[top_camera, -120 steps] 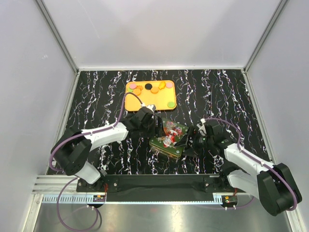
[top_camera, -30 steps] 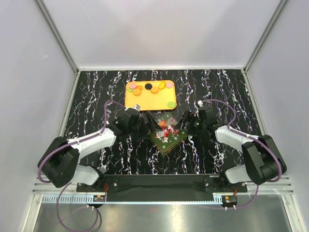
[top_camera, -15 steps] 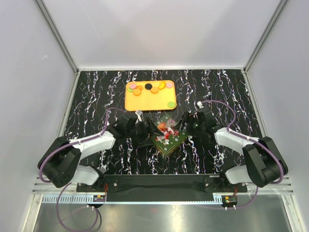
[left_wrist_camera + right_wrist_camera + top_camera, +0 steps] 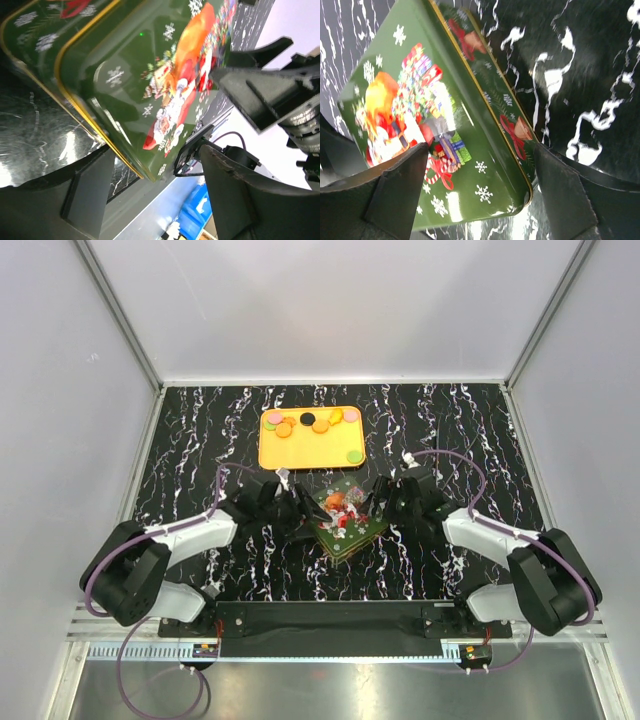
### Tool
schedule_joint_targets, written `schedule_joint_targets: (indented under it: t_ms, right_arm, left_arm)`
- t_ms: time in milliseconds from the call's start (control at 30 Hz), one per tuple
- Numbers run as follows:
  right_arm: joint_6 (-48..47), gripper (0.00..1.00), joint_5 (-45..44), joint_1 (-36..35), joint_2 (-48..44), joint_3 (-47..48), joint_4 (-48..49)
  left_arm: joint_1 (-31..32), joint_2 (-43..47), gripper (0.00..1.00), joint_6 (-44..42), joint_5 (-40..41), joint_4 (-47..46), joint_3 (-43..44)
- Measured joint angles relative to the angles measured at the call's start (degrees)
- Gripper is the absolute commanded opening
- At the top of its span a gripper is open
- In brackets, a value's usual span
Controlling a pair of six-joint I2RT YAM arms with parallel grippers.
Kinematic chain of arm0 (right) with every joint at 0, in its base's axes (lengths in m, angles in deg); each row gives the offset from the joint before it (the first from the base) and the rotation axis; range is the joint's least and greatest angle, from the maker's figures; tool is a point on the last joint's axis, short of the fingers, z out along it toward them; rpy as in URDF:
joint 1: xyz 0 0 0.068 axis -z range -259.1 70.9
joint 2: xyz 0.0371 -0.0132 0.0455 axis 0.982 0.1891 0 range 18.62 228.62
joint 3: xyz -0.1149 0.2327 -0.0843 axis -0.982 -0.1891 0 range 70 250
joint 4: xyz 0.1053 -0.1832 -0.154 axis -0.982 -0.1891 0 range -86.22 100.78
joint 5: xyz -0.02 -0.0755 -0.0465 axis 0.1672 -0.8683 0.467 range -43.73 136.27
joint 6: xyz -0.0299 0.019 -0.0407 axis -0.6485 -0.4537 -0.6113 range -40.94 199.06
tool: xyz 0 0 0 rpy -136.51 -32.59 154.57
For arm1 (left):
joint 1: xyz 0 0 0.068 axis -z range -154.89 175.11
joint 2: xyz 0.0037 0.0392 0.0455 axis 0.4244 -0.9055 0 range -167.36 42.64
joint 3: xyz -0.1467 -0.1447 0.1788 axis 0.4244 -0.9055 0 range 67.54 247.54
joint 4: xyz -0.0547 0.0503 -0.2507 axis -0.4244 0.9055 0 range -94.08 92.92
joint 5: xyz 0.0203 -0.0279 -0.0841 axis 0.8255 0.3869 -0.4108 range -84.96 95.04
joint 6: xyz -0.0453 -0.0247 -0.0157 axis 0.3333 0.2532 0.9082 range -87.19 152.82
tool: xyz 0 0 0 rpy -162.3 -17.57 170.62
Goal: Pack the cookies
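Note:
The cookies point(image 4: 284, 430), small orange, pink, green and black discs, lie on an orange tray point(image 4: 312, 449) at the back. A green Christmas tin point(image 4: 345, 515) with its lid on sits mid-table, turned corner-on. My left gripper point(image 4: 300, 510) is open at the tin's left corner. That corner point(image 4: 150, 172) sits between its fingers point(image 4: 85, 192) in the left wrist view. My right gripper point(image 4: 385, 502) is open astride the tin's right corner point(image 4: 520, 192); one finger point(image 4: 560, 195) stands next to the tin's side. Neither gripper holds a cookie.
The black marbled table point(image 4: 190, 440) is enclosed by white walls on three sides. The tray stands just behind the tin. Purple cables point(image 4: 225, 480) loop above both arms.
Both grippers have closed in on the tin's opposite corners. The tin has shifted slightly and turned corner-on. The left gripper's jaws have narrowed.

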Motion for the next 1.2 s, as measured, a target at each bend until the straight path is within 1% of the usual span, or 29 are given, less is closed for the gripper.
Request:
schedule_joint_targets:
  t_ms: [67,233,433,567,600,633,733,867,933,967,1067,1200]
  right_arm:
    - [0.0,0.88,0.0,-0.6,-0.9,0.0,-1.5]
    - [-0.5,0.88,0.2,-3.5,-3.1,0.0,-5.3]
    - [-1.1,0.87,0.8,-4.6,-4.4,0.9,-10.0]
    - [-1.4,0.84,0.9,-4.9,-4.6,1.5,-12.0]
    - [-1.5,0.83,0.9,-5.0,-4.7,1.6,-12.5]
    - [-1.6,0.79,0.9,-5.0,-4.9,1.9,-13.1]
    - [-1.9,0.77,0.9,-5.2,-5.5,2.9,-15.4]
    - [-2.2,0.77,1.0,-5.2,-5.9,4.0,-17.3]
    - [-2.2,0.8,1.5,-5.2,-5.9,4.3,-17.9]
    - [-2.1,0.83,2.0,-5.2,-5.9,4.4,-18.2]
    - [-2.1,0.86,3.5,-5.3,-5.4,4.7,-18.3]
    - [-1.5,0.88,4.7,-5.3,-3.2,4.7,-17.6]
  left_arm:
    - [-0.9,0.0,0.69,-1.3,-0.5,0.4,0.0]
    - [-3.6,-0.2,0.69,-4.3,-0.6,0.9,0.3]
    - [-3.8,-1.7,0.69,-7.7,-0.6,1.3,2.2]
    - [-3.8,-2.4,0.68,-9.6,-0.6,2.1,3.2]
    - [-3.8,-2.6,0.68,-10.1,-0.6,2.3,3.4]
    - [-3.8,-2.7,0.67,-10.4,-0.6,2.4,3.5]
    - [-3.9,-3.1,0.67,-11.1,-0.5,2.6,3.8]
    - [-4.0,-3.4,0.66,-12.1,-0.2,2.6,4.2]
    - [-4.0,-3.6,0.66,-12.4,-0.1,2.5,4.3]
    - [-4.0,-3.8,0.68,-12.7,0.1,2.6,4.3]
    - [-4.0,-4.0,0.71,-13.0,0.1,2.6,4.5]
    - [-4.0,-4.0,0.79,-12.8,-0.4,2.4,4.9]
